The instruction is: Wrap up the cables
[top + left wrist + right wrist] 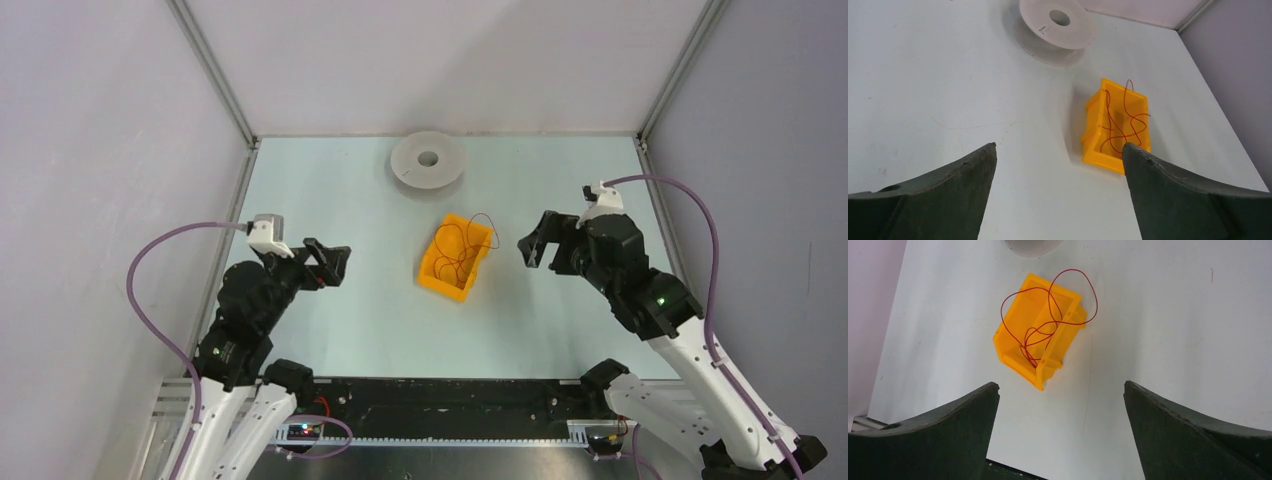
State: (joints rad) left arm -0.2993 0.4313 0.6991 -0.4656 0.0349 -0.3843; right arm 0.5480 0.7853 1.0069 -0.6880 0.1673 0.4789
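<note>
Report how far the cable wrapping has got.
Done: nothing visible; the spool looks bare and the cable lies tangled in the yellow bin, one loop over its rim. In hand: nothing; left claw and right claw are open, apart from the bin. Remaining: lift the cable out and wind it on the spool.

Bare table (350, 200) runs either side of the yellow bin (445, 287), an open path in from the left gripper (333, 263) and from the right gripper (533, 247), both spread wide. The bin's walls fence in the cables (1048, 326), top open, one loop over the rim. The white spool (428, 160) stands behind, apart.
</note>
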